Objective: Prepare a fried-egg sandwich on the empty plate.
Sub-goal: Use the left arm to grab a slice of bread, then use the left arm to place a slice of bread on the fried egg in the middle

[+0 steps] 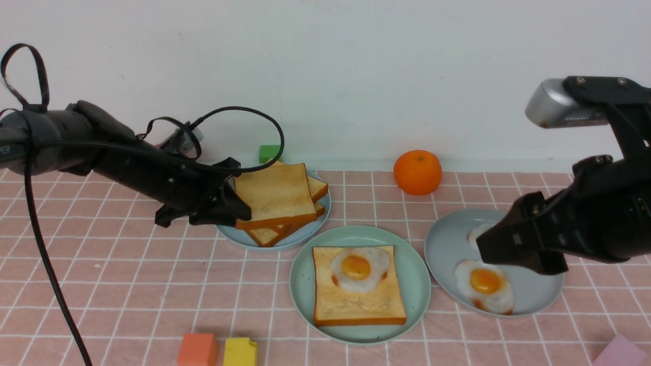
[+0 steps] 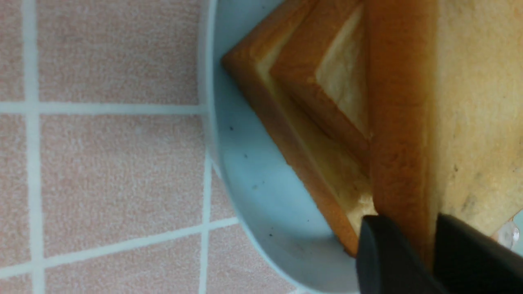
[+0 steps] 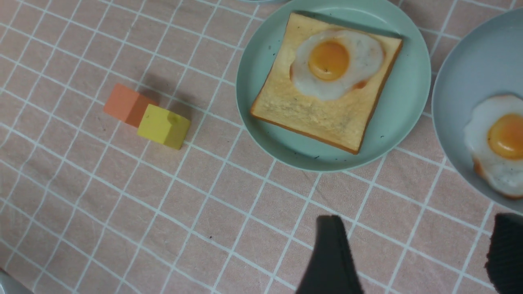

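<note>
Left tool (image 1: 243, 212) clamps the top toast slice (image 1: 277, 195), behind and left of the green plate (image 1: 417, 284). Half-built sandwich (image 1: 356, 302) — egg (image 1: 358, 268) on top — lies on that plate. Right tool (image 3: 416, 257): jaws apart.

3 plates: 1 green plate (image 1: 417, 284) between the 2 pincers, 1 blue plate (image 1: 300, 236) at the left pincer (image 1: 240, 211), 1 grey plate (image 1: 534, 300) under the right pincer (image 1: 491, 249).

Toast: 1 base slice (image 1: 356, 302) on the green plate, at least 3 in the stack (image 1: 267, 236), counting the top slice (image 1: 274, 195) in the left pincer.

3 eggs: 1 middle egg (image 1: 358, 268) on the base slice, and a near egg (image 1: 485, 284) and a far egg (image 1: 478, 233) by the right pincer.

1 orange (image 1: 417, 172).

4 blocks: green block (image 1: 268, 152), orange block (image 1: 197, 349), yellow block (image 1: 240, 352), pink block (image 1: 623, 353).
</note>
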